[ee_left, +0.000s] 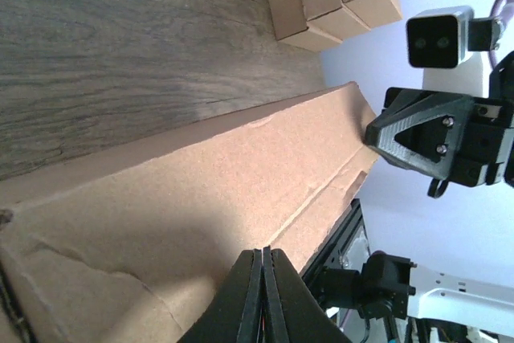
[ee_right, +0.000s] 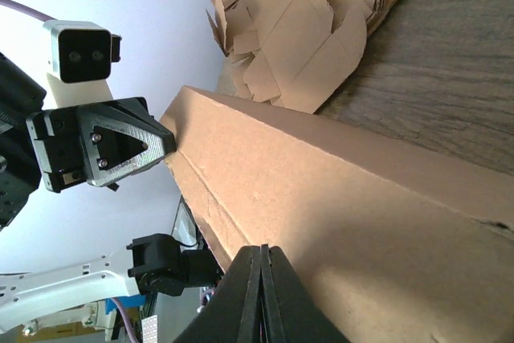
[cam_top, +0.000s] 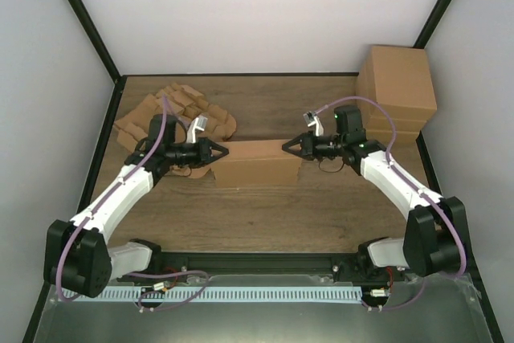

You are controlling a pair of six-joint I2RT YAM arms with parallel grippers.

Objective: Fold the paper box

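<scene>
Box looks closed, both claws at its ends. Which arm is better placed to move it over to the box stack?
Probably right. The right claw touches the paper box end nearer the stack at far right; the left claw is at the opposite end, farther off.

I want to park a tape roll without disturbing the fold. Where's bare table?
Two bare patches of table: the wide strip between the paper box and the arm bases, and the back centre between the heap of cardboard blanks and the stack of boxes. Crowded at both box ends, where the left fingers and right fingers touch it.
</scene>
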